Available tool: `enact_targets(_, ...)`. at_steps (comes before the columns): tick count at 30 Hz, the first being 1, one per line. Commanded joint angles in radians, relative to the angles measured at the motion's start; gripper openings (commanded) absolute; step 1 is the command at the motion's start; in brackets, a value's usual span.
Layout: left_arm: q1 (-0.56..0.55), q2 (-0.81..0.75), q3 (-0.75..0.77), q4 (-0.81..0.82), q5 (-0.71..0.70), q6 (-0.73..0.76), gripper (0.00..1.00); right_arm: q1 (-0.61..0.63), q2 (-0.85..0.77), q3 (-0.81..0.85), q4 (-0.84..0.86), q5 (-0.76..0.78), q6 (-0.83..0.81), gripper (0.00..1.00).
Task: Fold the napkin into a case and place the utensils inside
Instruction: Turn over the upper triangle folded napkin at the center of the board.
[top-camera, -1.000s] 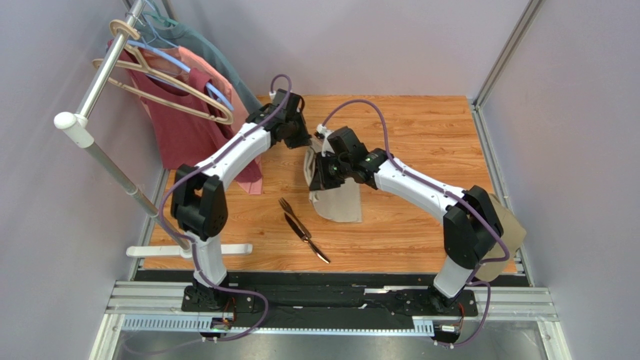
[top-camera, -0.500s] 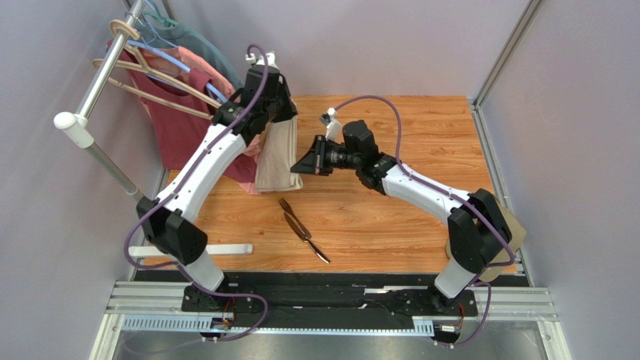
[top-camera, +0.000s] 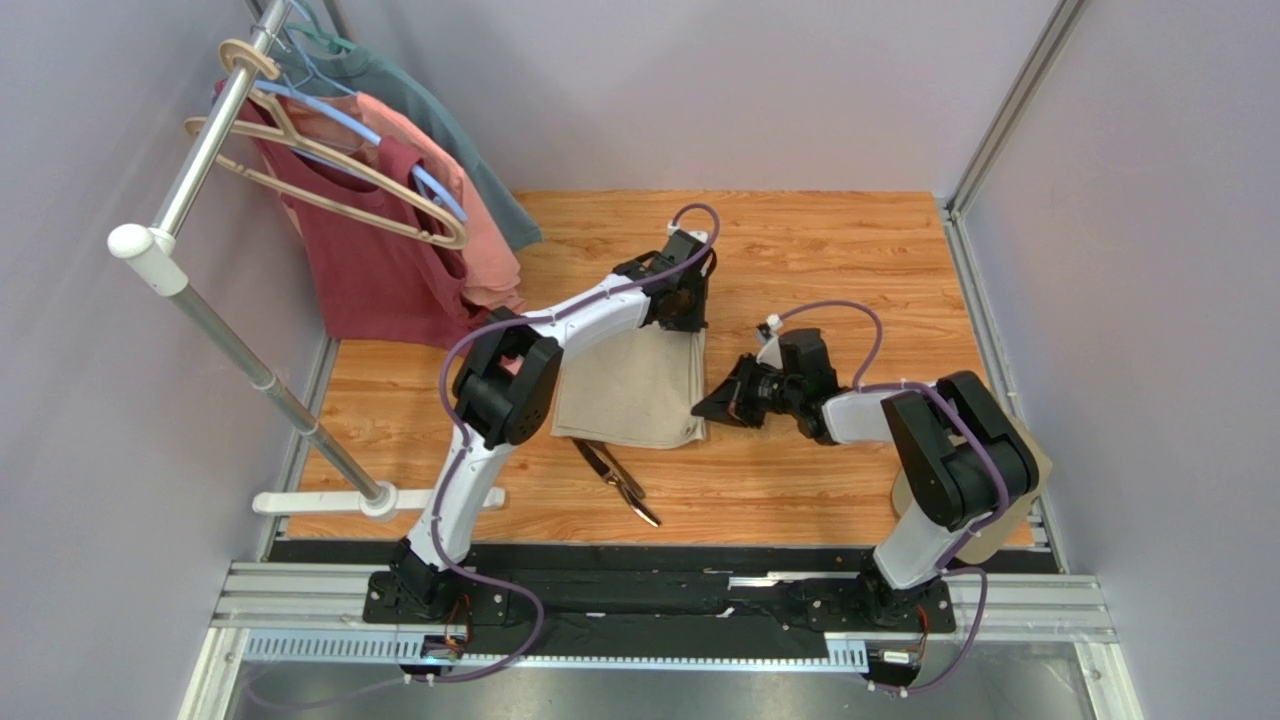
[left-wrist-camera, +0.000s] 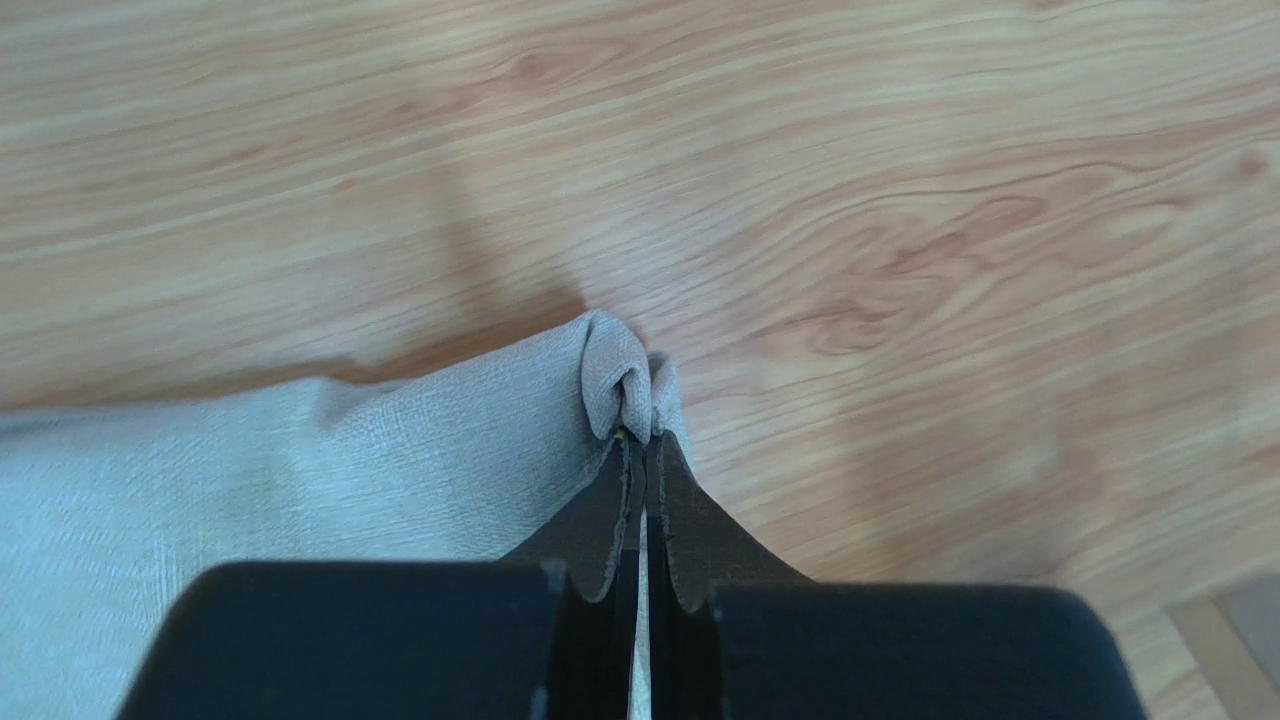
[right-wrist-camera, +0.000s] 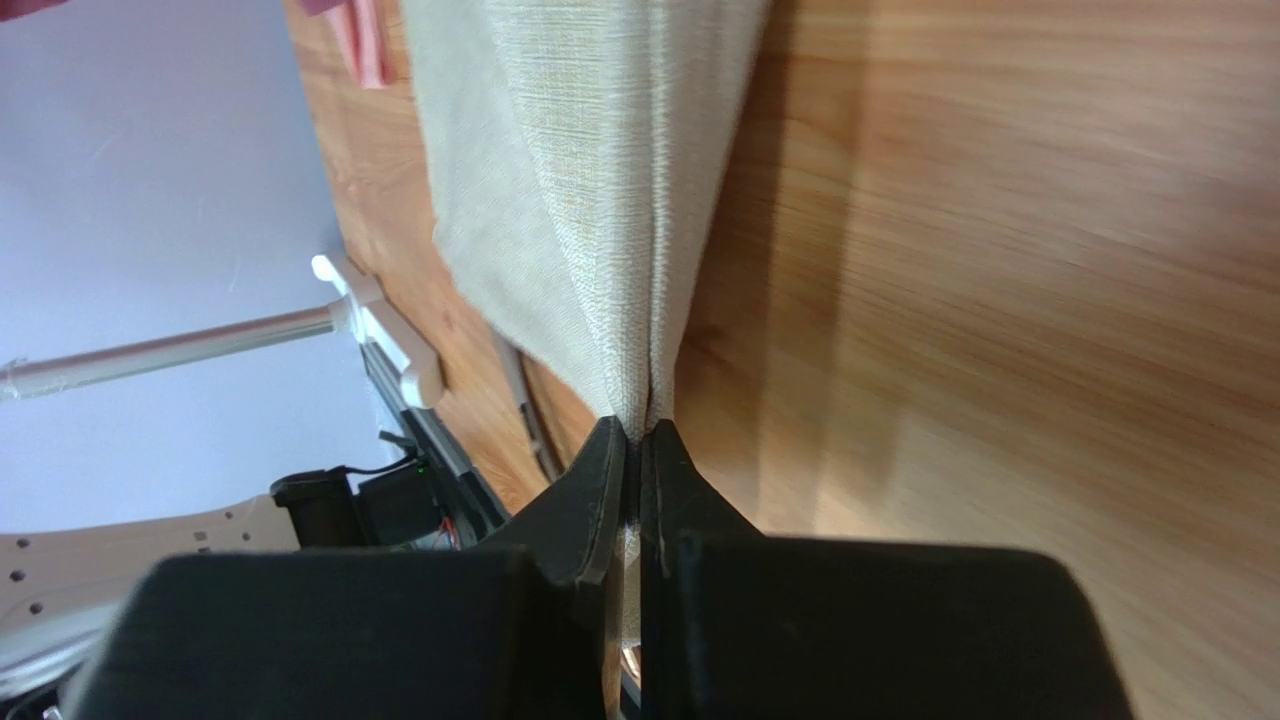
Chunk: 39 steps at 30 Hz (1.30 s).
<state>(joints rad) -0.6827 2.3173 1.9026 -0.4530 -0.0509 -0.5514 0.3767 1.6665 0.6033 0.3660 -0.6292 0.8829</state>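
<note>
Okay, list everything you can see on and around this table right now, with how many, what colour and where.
napkin: one, beige, spread flat mid-table
fork and knife: two, dark metal, lying together at the napkin's near edge
shirts: three, dark red, pink and grey-green, hung at far left
hangers: several, wood and blue, on the rack
rack: one, silver pole with white fittings, left side
cap: one, tan, right table edge, mostly hidden behind the right arm
table: one, wood grain
left gripper: one, black, shut on the napkin's far right corner
right gripper: one, black, shut on the napkin's near right corner
</note>
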Motion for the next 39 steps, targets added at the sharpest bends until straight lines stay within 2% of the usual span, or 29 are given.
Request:
enact_targets(1,-0.006,-0.013,0.093,0.167,-0.009,0.001,0.00,-0.042,-0.031,-0.043,0.010,-0.064,-0.077,0.00)
enact_targets(9,-0.018,0.020,0.078,0.286,0.032,-0.064,0.00,-0.082,-0.080,-0.088,-0.111,-0.023,-0.174,0.00)
enact_targets(15,-0.028,0.076,0.150,0.272,0.068,-0.065,0.00,-0.122,-0.117,-0.083,-0.240,0.045,-0.248,0.02)
enact_targets(17,-0.029,0.091,0.179,0.237,0.080,-0.056,0.21,-0.136,-0.131,-0.056,-0.324,0.057,-0.286,0.08)
enact_targets(18,-0.031,0.085,0.185,0.222,0.097,-0.047,0.30,-0.137,-0.145,-0.044,-0.360,0.087,-0.300,0.19)
enact_targets(20,-0.037,0.036,0.176,0.214,0.108,-0.021,0.62,-0.142,-0.198,-0.016,-0.462,0.134,-0.318,0.31)
enact_targets(21,-0.038,0.016,0.176,0.188,0.120,-0.013,0.74,-0.145,-0.217,-0.007,-0.487,0.178,-0.318,0.45)
enact_targets(22,-0.037,-0.019,0.180,0.169,0.135,-0.007,0.91,-0.145,-0.232,0.006,-0.537,0.195,-0.323,0.50)
enact_targets(24,-0.037,-0.056,0.182,0.108,0.158,-0.001,0.91,-0.153,-0.254,0.059,-0.593,0.258,-0.338,0.55)
enact_targets(27,-0.035,-0.139,0.121,0.073,0.180,-0.005,0.88,-0.170,-0.255,0.134,-0.668,0.345,-0.355,0.57)
enact_targets(30,-0.028,-0.220,0.058,0.010,0.207,-0.016,0.64,-0.196,-0.196,0.225,-0.670,0.356,-0.357,0.57)
enact_targets(31,-0.028,-0.237,0.034,0.001,0.212,-0.013,0.46,-0.209,-0.173,0.260,-0.674,0.359,-0.351,0.57)
enact_targets(33,-0.031,-0.300,-0.069,0.011,0.239,0.002,0.39,-0.219,-0.104,0.347,-0.671,0.364,-0.345,0.56)
enact_targets(35,-0.035,-0.337,-0.144,0.037,0.278,-0.001,0.38,-0.219,-0.051,0.404,-0.659,0.371,-0.349,0.56)
enact_targets(37,-0.057,-0.368,-0.224,0.063,0.296,-0.001,0.41,-0.229,0.043,0.510,-0.671,0.393,-0.343,0.52)
enact_targets(38,-0.067,-0.372,-0.243,0.066,0.283,0.001,0.41,-0.237,0.070,0.545,-0.674,0.391,-0.337,0.41)
enact_targets(39,-0.086,-0.369,-0.269,0.076,0.281,-0.001,0.42,-0.242,0.103,0.573,-0.677,0.385,-0.331,0.34)
